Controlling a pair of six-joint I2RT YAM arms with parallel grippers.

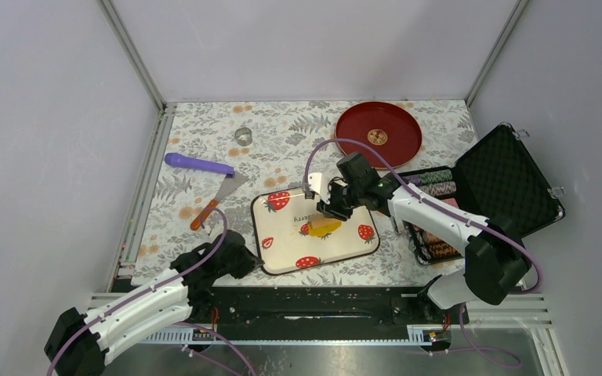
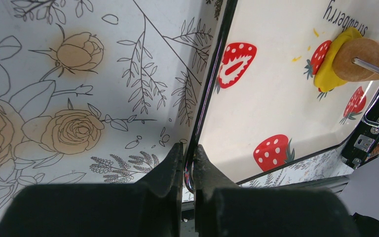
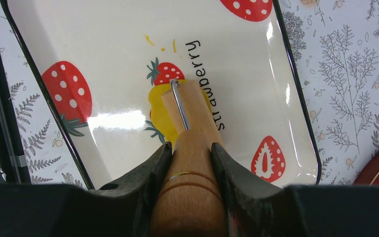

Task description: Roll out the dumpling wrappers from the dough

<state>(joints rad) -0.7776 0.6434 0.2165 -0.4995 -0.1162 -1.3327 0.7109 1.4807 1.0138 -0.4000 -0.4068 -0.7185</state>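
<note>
Right, from the overhead view I start with the table (image 1: 204, 141) under its flowered cloth. The open black case (image 1: 509, 176) sits at its right edge and the red plate (image 1: 378, 133) at the back, both out of my working area. The strawberry tray (image 1: 286, 235) lies near the middle and serves as my rolling board. I have the left gripper (image 2: 188, 150) pinched shut on the tray's rim at its near-left corner, as I judge it so the tray cannot skate across the cloth when I push. The right gripper (image 3: 191, 148) is clamped around the handle of the wooden roller (image 3: 190, 113), reaching in from the right so the roller head bears down on the tray. Left of the tray, close to it, lie a purple pin (image 1: 197, 164) and a scraper (image 1: 219, 198). A small metal ring (image 1: 244, 135) stands further back, and I am using none of the three. The dough (image 3: 159, 111) sits in the middle of the tray, directly under the roller head beside a printed strawberry. It is an uneven yellow patch spreading out to one side. No dumpling wrappers show yet, so I take it I am early in the flattening. A few yellow crumbs (image 3: 149, 39) dot the tray just beyond it.
</note>
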